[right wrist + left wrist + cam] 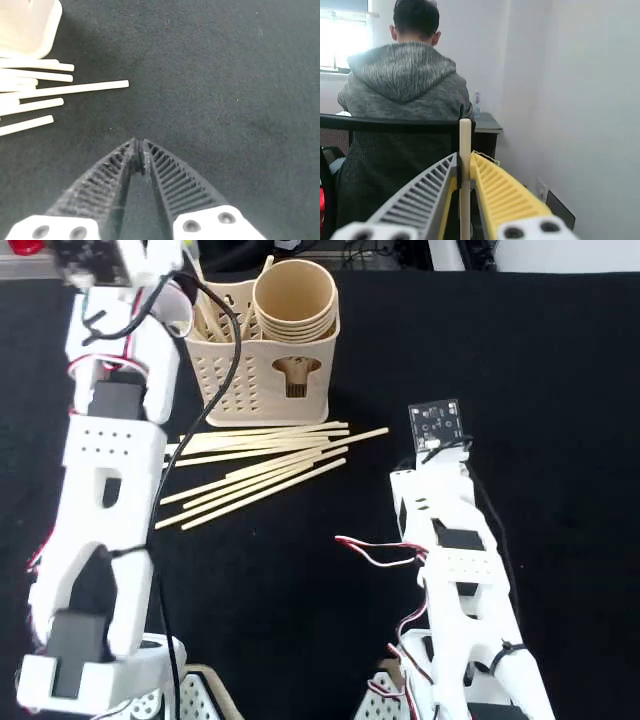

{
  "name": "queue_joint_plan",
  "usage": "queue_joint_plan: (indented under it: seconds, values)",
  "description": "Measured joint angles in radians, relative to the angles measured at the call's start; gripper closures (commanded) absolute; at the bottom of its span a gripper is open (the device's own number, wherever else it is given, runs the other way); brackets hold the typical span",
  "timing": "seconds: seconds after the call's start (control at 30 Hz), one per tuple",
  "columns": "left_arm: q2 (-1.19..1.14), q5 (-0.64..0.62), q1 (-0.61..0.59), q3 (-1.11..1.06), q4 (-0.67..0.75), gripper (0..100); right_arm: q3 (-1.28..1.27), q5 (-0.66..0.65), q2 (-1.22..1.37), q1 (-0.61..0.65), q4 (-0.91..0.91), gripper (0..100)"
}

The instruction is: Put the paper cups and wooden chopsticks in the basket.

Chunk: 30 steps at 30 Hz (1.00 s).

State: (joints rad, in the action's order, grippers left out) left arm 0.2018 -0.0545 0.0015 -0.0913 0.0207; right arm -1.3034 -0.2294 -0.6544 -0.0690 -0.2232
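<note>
one chopstick (465, 150) tight between the left fingers (495, 185)

chopsticks (262, 468) strewn before basket (262, 380), left arm (115, 440) alongside; passable mat (520, 350) rightward

The chopstick (465, 135) pinched in the left gripper (463, 157) passes back between its fingers and out of the picture, that end unseen. Ahead of the right gripper (139, 145), the basket (25, 25) and loose chopsticks (60, 90) are cut by the frame's edge; on the counter (520, 360), some stick ends lie hidden beneath the left arm (110, 460).
</note>
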Motion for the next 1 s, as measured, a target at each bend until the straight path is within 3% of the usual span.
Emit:
queue_joint_plan:
  seconds: [0.2,0.3,0.5,0.83,1.0]
  values:
    - [-0.009,-0.097,-0.034,-0.048,0.000,96,0.000,0.000,0.000,0.000,0.000,98.5]
    - [-0.009,-0.100,-0.034,-0.083,-0.032,87,0.000,0.000,0.000,0.000,0.000,98.5]
    - [0.080,-0.106,-0.034,-0.092,-0.256,79,0.000,0.000,0.000,0.000,0.000,98.5]
    - [0.292,-0.104,-0.029,-0.092,-0.497,80,0.000,0.000,0.000,0.000,0.000,98.5]
    - [0.411,0.037,-0.055,-0.114,-0.740,80,0.000,0.000,0.000,0.000,0.000,98.5]
